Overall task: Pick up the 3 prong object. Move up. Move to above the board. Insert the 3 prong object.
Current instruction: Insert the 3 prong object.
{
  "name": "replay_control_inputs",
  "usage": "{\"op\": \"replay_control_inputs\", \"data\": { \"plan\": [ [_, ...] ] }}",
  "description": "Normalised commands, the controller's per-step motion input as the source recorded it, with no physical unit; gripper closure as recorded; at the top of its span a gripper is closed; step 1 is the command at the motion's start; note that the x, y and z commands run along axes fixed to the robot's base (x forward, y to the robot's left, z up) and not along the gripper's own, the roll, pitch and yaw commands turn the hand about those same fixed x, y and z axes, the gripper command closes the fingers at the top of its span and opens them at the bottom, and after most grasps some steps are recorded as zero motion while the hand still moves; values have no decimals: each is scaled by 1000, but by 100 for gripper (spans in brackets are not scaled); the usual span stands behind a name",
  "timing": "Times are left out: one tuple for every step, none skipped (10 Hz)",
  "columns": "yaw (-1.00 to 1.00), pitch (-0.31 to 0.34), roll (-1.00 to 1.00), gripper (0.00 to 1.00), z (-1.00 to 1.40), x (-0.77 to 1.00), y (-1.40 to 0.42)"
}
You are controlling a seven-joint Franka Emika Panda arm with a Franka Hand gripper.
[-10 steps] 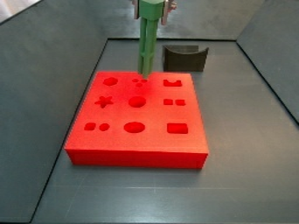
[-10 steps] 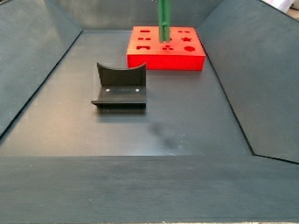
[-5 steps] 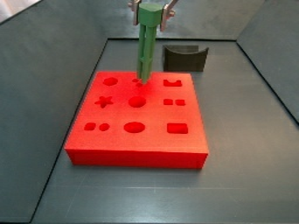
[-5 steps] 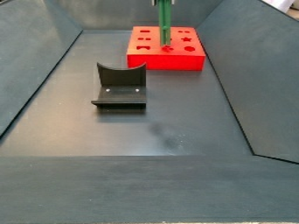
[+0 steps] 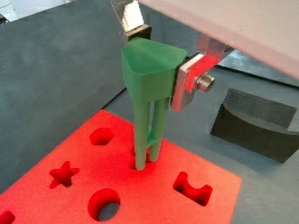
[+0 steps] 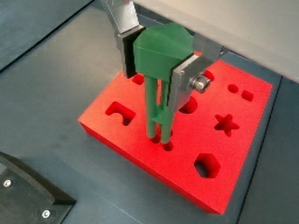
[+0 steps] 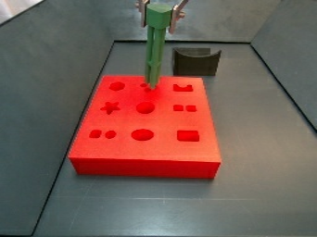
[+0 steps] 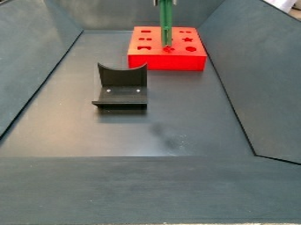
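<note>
The 3 prong object [image 7: 154, 51] is a green post standing upright over the far middle of the red board [image 7: 161, 148]. My gripper [image 7: 161, 9] is shut on its wide cap, with a silver finger plate [image 5: 187, 80] pressed on each side in both wrist views. The cap [image 6: 158, 51] fills the gap between the fingers [image 6: 126, 54] of the gripper [image 6: 156, 66]. Its thin prongs [image 5: 142, 149] reach down to the three small holes in the board [image 5: 152, 188], and their tips sit at or just inside them. In a side view the post [image 8: 166, 22] rises from the board [image 8: 188, 61].
A dark grey U-shaped holder [image 7: 196, 62] stands on the floor just behind the board, and it shows apart from the board in a side view [image 8: 120, 85]. Sloping grey walls [image 7: 50, 56] enclose the floor. Other cutouts, a star [image 6: 228, 125] among them, surround the prongs.
The gripper has lowered the green post slightly, bringing the prong tips down onto the board's three small holes. Over the last half second almost nothing moved.
</note>
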Motion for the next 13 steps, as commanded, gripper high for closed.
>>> {"op": "replay_control_inputs", "data": {
  "plan": [
    [-54,-3,30,100,-143,-9,0],
    [-180,0,44,100,-149,-29,0],
    [-283,0,37,100,-114,-17,0],
    [-274,0,14,100,-86,0,0],
    [-266,0,6,100,-83,0,0],
    [-251,0,11,100,-94,0,0],
    [-203,-4,11,100,-100,0,6],
    [-149,-16,0,100,-94,0,0],
    [-129,-29,0,100,-114,0,0],
    [-109,-46,0,100,-146,0,0],
    [-89,-60,0,100,-183,0,0],
    [-86,-86,19,100,-249,0,0],
    [-66,-119,0,100,-329,0,0]
  ]
}}
